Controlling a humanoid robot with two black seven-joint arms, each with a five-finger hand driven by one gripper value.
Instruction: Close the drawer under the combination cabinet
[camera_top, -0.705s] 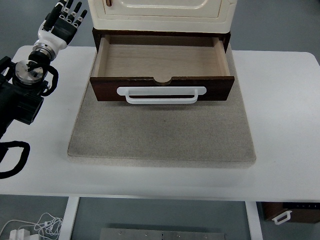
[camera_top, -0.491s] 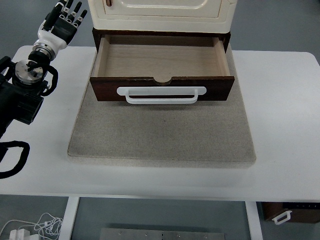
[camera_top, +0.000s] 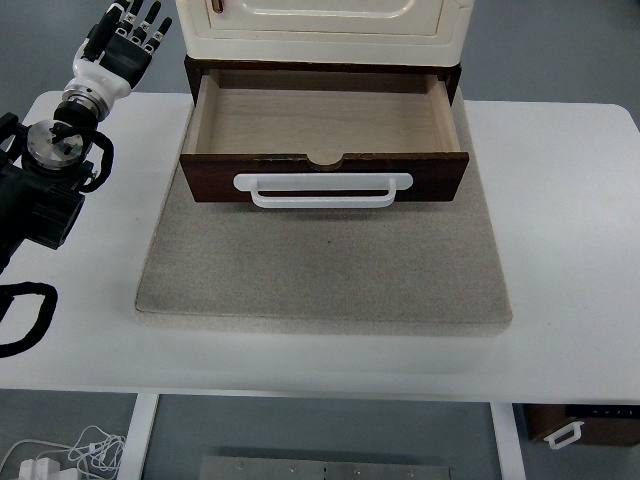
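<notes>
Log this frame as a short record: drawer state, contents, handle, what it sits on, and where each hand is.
drawer: pulled out, open, beneath the cream cabinet
contents: none visible, bare wood floor
handle: white bar on the dark front panel, untouched
base: grey mat on the white table
left hand: raised at the far left, fingers spread, holding nothing, apart from the drawer
right hand: out of view

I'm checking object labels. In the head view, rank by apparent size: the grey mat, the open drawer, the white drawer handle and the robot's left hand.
1. grey mat
2. open drawer
3. white drawer handle
4. left hand; it is cut off by the picture's top edge, so its full size is unsure.
</notes>
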